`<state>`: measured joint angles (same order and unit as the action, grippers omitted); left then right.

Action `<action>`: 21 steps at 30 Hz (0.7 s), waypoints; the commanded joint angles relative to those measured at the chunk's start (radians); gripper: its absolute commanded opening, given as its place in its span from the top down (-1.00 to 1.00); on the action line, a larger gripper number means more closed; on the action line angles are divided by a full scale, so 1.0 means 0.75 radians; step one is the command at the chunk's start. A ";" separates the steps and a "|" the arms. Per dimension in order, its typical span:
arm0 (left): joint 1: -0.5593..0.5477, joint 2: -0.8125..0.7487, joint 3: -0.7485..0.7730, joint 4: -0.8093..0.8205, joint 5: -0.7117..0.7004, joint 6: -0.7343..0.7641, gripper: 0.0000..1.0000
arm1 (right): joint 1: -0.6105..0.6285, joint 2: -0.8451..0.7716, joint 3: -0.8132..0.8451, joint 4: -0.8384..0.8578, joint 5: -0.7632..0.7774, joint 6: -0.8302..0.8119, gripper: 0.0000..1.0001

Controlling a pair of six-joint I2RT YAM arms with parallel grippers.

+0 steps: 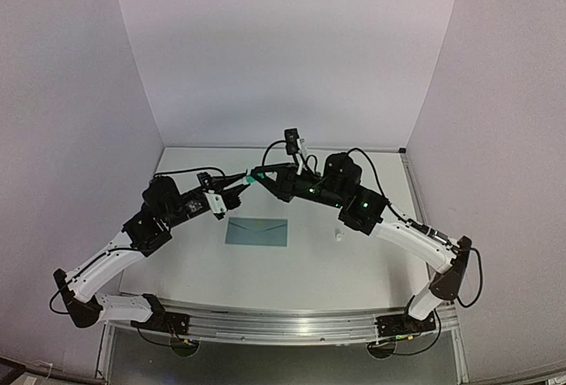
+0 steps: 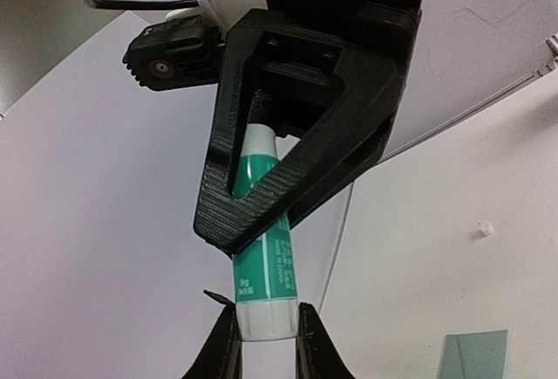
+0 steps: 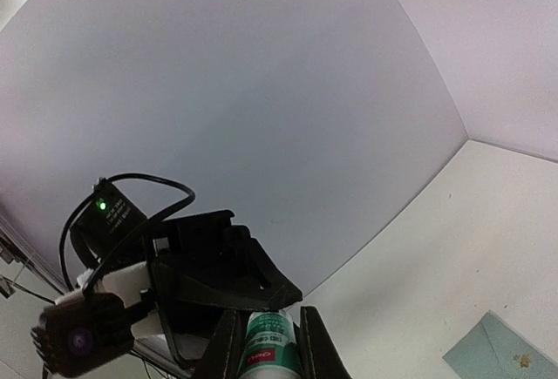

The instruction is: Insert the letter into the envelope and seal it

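Clamped in mid-air between both hands: green glue stick (image 2: 261,257), left hand (image 2: 266,344) pinching its white end, right hand (image 3: 268,348) the other. Below, slightly nearer, flat on the table (image 1: 354,279): teal envelope (image 1: 257,231), small white piece (image 1: 337,236) to its right.

Left fingers (image 2: 223,346), right fingers (image 3: 225,349) narrow, tip-to-tip aloft

The glue stick (image 2: 261,266) is showing pale print along its green label, too small to read. From the right wrist, its red logo patch is staying illegible. The envelope (image 3: 501,348) is bearing a faint unreadable mark.
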<state>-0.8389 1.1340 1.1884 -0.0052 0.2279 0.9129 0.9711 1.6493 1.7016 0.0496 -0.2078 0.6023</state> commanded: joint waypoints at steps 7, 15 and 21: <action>0.020 0.065 0.326 -0.529 0.336 -0.680 1.00 | 0.004 -0.061 -0.032 0.006 -0.215 -0.369 1.00; 0.117 0.135 0.421 -0.657 0.648 -0.905 1.00 | 0.004 -0.087 -0.018 -0.150 -0.291 -0.519 1.00; 0.184 0.229 0.497 -0.794 0.814 -0.961 0.31 | 0.003 -0.127 -0.028 -0.210 -0.216 -0.527 1.00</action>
<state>-0.7235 1.2689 1.4917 -0.5223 0.7366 0.2638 0.9710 1.6069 1.6855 -0.0526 -0.3929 0.2483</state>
